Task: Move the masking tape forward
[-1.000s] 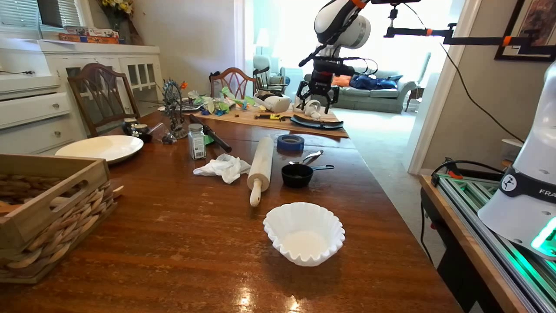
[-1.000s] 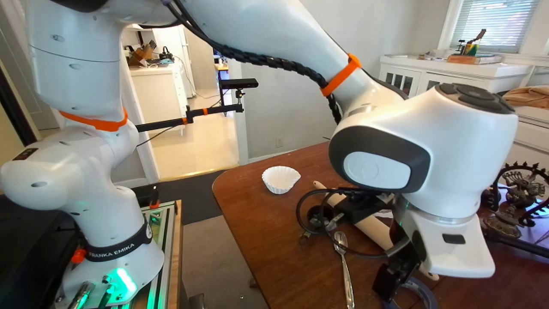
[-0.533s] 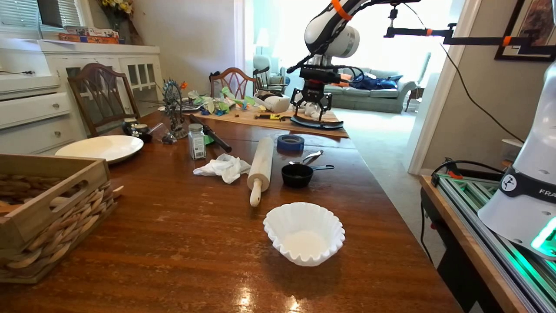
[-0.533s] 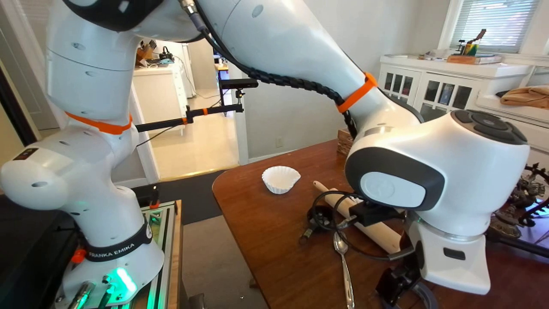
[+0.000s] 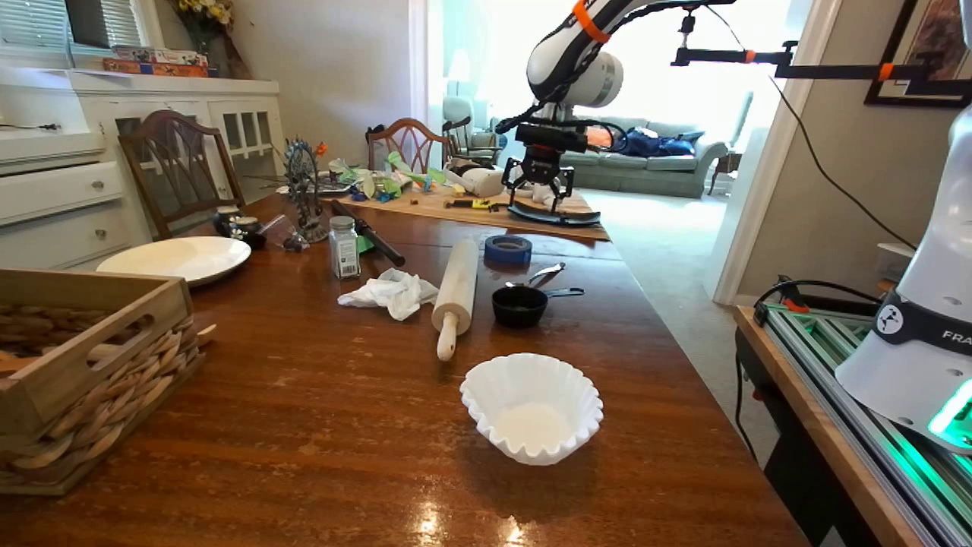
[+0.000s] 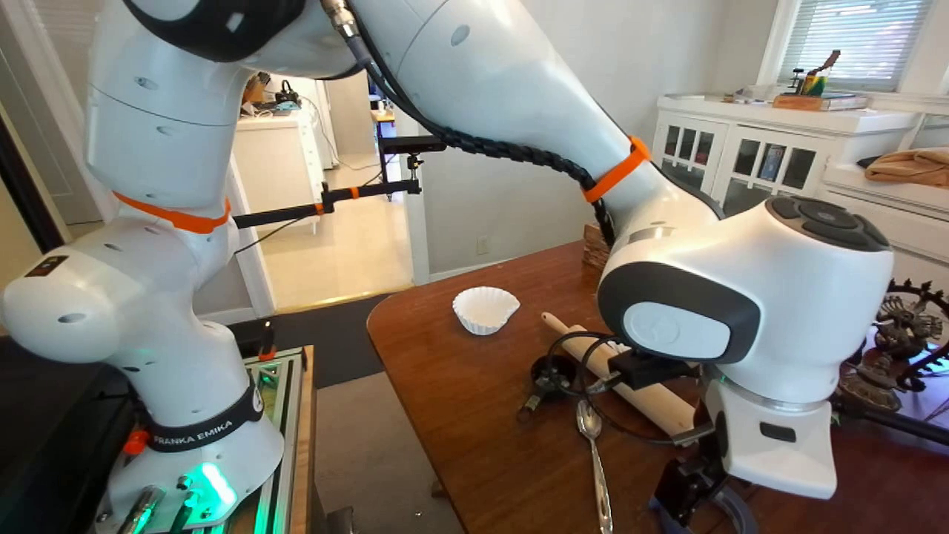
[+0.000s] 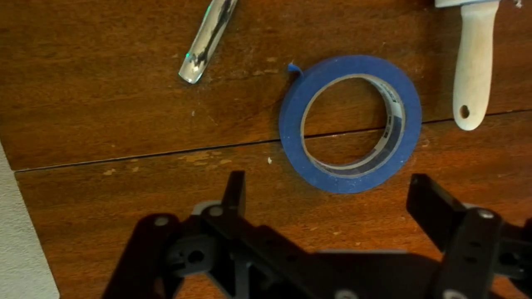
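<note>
Masking tape (image 7: 290, 126) lies flat on the table (image 7: 124, 104), slightly above and right of centre in the wrist view; my claw (image 7: 328, 187) stands wide along the bottom, a spoon handle (image 7: 206, 41) upper left.

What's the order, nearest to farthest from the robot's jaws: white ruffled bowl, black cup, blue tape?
In an exterior view:
1. Blue tape, rearmost of the three
2. Black cup, in the middle
3. White ruffled bowl, frontmost
</note>
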### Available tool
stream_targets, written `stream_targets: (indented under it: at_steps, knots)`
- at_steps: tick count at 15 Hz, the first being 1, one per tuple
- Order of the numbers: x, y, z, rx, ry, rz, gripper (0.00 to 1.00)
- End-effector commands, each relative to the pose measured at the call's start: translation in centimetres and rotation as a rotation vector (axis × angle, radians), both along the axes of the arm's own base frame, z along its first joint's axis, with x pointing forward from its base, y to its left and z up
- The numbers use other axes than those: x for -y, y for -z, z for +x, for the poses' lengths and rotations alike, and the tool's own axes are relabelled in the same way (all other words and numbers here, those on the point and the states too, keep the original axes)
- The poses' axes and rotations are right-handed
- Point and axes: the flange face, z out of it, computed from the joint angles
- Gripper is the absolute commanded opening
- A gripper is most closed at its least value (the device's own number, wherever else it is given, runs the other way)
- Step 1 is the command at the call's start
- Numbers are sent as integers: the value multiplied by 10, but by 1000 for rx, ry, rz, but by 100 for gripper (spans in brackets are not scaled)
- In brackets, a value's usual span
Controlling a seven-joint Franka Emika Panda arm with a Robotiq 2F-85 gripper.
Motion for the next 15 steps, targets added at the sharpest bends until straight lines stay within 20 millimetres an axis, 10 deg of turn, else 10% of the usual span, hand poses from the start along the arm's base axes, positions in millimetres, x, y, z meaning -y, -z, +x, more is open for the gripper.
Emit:
stream_targets:
  at_steps: [1,10,15]
  knots:
    - [-15,25,12,4,27,-50,100]
    - [-17,67,9,-23,32,-67,100]
    - [-21,77,11,-13,25,-65,61]
